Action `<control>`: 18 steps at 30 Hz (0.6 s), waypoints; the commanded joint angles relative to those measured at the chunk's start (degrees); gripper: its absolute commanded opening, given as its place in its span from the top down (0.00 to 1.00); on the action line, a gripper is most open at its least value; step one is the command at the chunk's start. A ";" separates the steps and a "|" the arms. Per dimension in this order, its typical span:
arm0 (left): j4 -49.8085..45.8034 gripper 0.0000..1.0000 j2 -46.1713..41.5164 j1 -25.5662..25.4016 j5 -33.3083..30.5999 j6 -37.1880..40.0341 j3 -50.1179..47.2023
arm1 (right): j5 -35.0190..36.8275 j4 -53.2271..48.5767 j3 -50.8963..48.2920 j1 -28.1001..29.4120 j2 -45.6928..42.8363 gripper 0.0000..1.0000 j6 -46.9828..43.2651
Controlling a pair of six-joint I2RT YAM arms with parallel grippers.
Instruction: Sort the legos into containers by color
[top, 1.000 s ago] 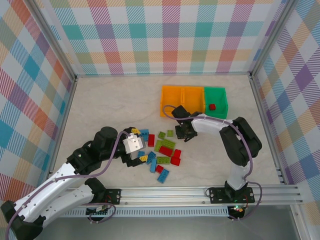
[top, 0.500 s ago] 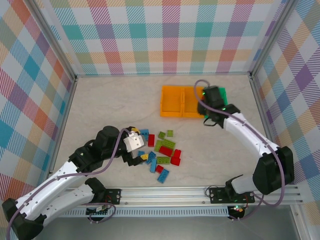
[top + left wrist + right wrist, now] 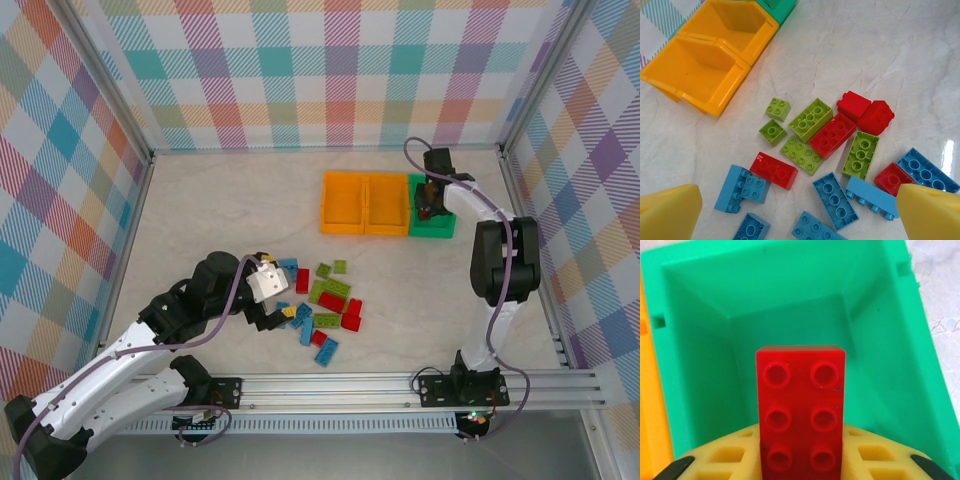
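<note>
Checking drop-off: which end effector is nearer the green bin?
Right. The right end effector hangs over the green bin, gripping a red lego; the left end effector sits at the loose legos, well away.

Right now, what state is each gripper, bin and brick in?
left gripper: open, above loose legos.
right gripper: shut on red brick.
red brick: held over green bin.
green bin: upright, open-topped.
orange bins: upright, both empty.
loose legos: lying unsorted on table.

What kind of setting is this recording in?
Probably a robot lab test cell: plaid walls enclose a marble-look tabletop, two arms bolt to a rail at its near edge, with legos and bins laid out.
</note>
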 commanded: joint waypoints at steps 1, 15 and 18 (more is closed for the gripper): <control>2.58 0.00 0.23 0.44 -1.07 -1.61 0.40 | -0.83 -1.81 2.29 -0.48 -1.33 0.63 0.44; 4.34 0.00 4.42 1.77 -4.72 -6.93 1.52 | -5.48 -2.67 -2.70 -1.06 -13.35 0.46 2.02; 3.07 0.00 5.27 3.46 -8.34 -12.91 4.54 | -15.34 -2.39 -8.05 -0.49 -21.67 0.45 5.23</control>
